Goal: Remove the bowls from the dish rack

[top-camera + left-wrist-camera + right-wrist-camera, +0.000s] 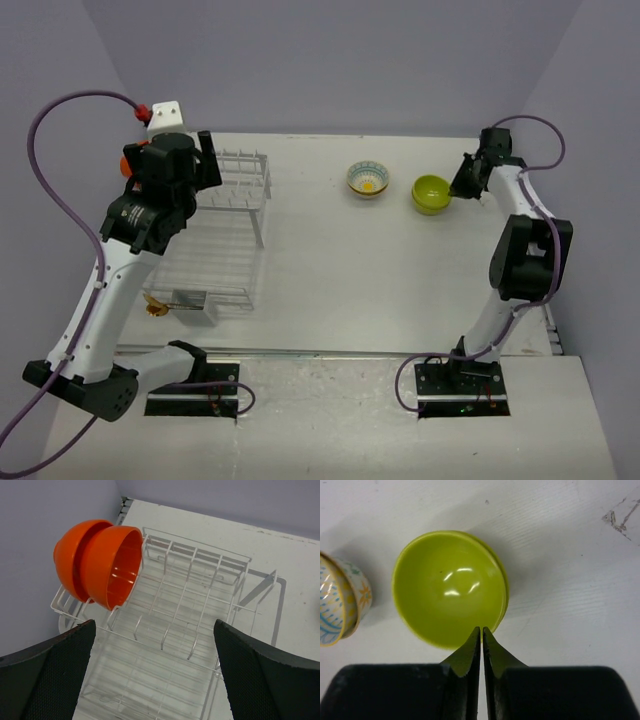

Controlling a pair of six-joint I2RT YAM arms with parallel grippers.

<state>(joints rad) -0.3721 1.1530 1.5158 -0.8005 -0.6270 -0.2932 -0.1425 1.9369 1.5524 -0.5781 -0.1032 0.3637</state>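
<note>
Two glossy orange bowls (107,565) stand on edge, nested, at the far left end of the clear wire dish rack (190,595); only a sliver of them shows in the top view (124,165). My left gripper (155,645) is open and empty above the rack (225,250), to the right of the orange bowls. My right gripper (481,635) is shut and empty, just above the right rim of the lime-green bowl (447,587) at the table's far right (431,193). The cream patterned bowl (368,179) sits upright on the table left of it and shows at the right wrist view's left edge (340,600).
The rack's box-like cutlery holder (245,175) is at its near left corner. A small amber item (157,308) lies at the rack's near left corner. A white block with a red cap (165,115) is part of my left arm. Walls close in left, back and right.
</note>
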